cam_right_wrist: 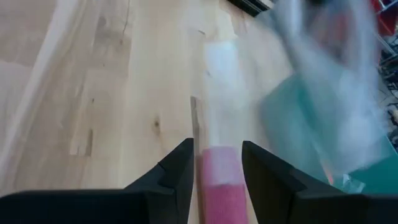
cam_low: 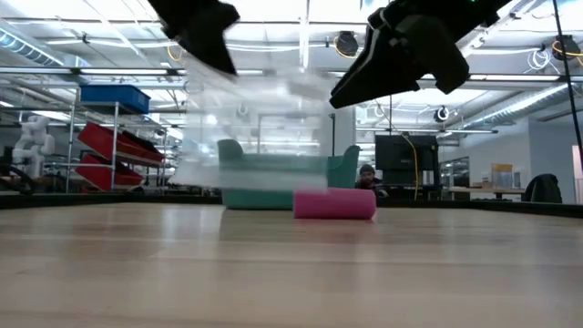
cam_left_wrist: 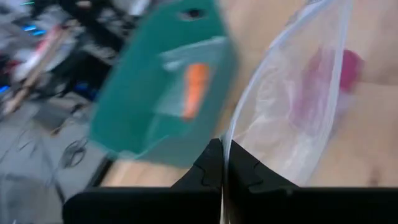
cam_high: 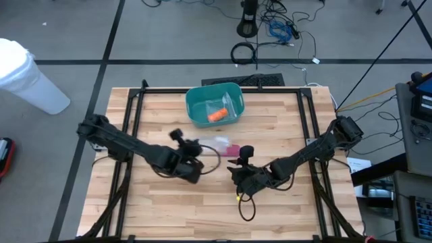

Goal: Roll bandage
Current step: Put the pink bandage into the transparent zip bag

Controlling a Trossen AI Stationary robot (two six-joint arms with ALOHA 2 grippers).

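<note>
The left gripper (cam_high: 196,164) sat left of the worktop's (cam_high: 169,209) middle, its fingers (cam_left_wrist: 211,171) pressed together on the edge of a clear plastic bag (cam_left_wrist: 292,118). In the left wrist view the bag hung open past the fingertips, with something pink showing blurred through its film. In the low view the bag (cam_low: 246,137) was lifted off the wood, blurred, in front of the teal bin (cam_low: 273,178).

The teal bin (cam_high: 214,104) stood near the far edge of the worktop, about midway along it, with an orange item (cam_high: 217,115) and some clear wrapping inside.

The pink bandage roll (cam_low: 334,203) lay on the wood near the middle of the worktop, just right of the bag and nearer than the bin. The right gripper (cam_right_wrist: 214,171) was well above and short of the roll, its fingers (cam_right_wrist: 177,171) parted with nothing between them. In the high view the right gripper (cam_high: 241,166) sat just right of centre.
</note>
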